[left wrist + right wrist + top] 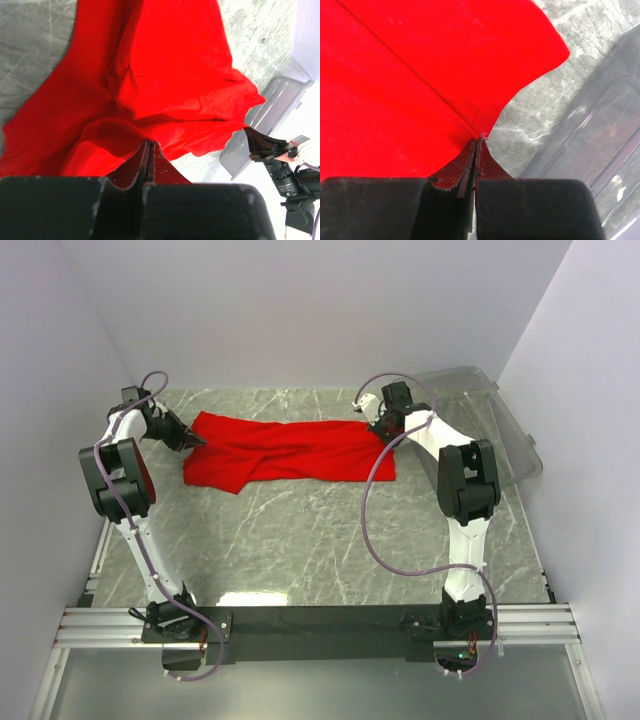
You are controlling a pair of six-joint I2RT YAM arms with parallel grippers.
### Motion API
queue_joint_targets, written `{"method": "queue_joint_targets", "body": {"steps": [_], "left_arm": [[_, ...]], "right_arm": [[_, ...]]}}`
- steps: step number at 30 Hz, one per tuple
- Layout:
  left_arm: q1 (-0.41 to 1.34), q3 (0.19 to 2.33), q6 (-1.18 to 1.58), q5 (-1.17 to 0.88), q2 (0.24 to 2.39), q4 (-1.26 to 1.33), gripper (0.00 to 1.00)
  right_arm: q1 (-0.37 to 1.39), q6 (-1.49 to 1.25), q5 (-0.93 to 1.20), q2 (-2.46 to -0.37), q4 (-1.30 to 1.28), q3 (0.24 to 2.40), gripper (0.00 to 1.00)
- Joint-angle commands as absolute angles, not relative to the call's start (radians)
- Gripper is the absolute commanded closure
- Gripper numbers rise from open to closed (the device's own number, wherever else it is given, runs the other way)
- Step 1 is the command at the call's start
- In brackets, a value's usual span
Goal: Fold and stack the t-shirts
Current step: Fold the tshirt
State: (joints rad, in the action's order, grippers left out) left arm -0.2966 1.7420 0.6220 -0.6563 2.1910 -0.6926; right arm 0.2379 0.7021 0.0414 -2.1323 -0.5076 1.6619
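T-shirt [290, 452] lies stretched mid-frame; left tool [197, 442] and right tool [378, 430] pinch its opposite ends, probably to fold it.

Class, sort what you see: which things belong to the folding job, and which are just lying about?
Job: red t-shirt; left claw and right claw, each shut on one end.
Lying about: clear plastic bin, far right.
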Motion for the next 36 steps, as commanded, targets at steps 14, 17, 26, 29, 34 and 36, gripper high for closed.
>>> {"method": "queue_joint_targets", "body": {"steps": [14, 17, 26, 29, 34, 36], "left_arm": [[-0.296, 1.845, 0.65, -0.658, 2.229, -0.66, 1.0], [-0.296, 1.861, 0.653, -0.657, 2.244, -0.663, 0.99], [-0.296, 1.865, 0.65, -0.655, 2.269, -0.669, 0.99], [-0.296, 1.864, 0.652, -0.655, 2.261, -0.663, 0.97], [-0.298, 1.873, 0.666, -0.657, 2.194, -0.621, 0.73], [-0.299, 1.882, 0.675, -0.655, 2.168, -0.589, 0.61]], "right_arm": [[0.244, 0.687, 0.002, -2.145, -0.454, 1.686, 1.0], [0.245, 0.686, -0.018, -2.149, -0.456, 1.687, 1.0], [0.245, 0.687, -0.026, -2.158, -0.456, 1.693, 0.96], [0.245, 0.683, -0.026, -2.154, -0.456, 1.698, 0.85], [0.244, 0.666, -0.003, -2.097, -0.43, 1.694, 0.64], [0.244, 0.66, -0.003, -2.068, -0.436, 1.709, 0.62]]}}
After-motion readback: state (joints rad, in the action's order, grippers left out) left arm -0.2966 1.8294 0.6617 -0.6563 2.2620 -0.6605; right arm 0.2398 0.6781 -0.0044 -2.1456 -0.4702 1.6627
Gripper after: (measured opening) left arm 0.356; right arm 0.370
